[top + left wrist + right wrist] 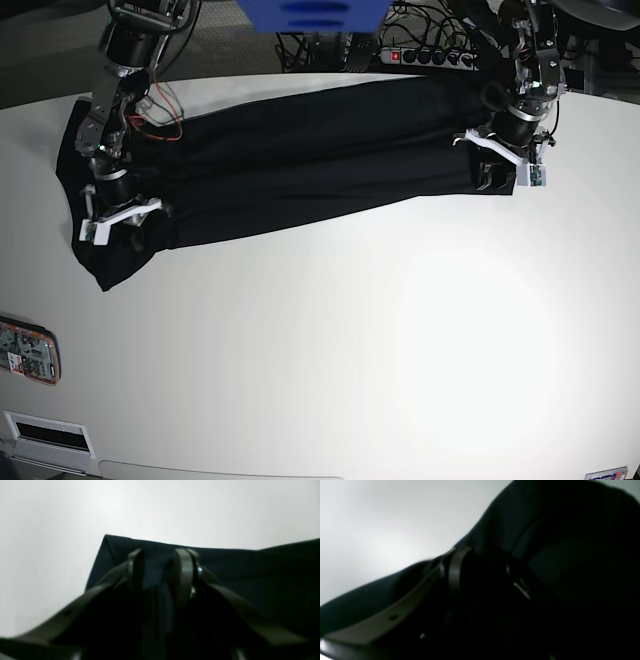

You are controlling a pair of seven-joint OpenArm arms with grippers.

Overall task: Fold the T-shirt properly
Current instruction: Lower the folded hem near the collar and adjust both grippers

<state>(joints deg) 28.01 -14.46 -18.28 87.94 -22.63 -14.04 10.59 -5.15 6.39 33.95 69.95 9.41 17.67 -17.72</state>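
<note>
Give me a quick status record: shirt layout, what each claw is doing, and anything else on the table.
shirt: black T-shirt stretched in a long band across the far side of the white table
left claw: at the shirt's end on the base view's right, fabric between its fingers
right claw: at the opposite end, over cloth; grip not clear
other items: small red-and-white object at the table's near edge
fold state: not finished

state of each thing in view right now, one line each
T-shirt: stretched into a long band across the table, folded lengthwise, not yet folded short.
Left hand: at the shirt's end, fingers part open around a fold of fabric.
Right hand: at the other end, on the cloth; grip too dark to tell.
Power strip: red light on.
</note>
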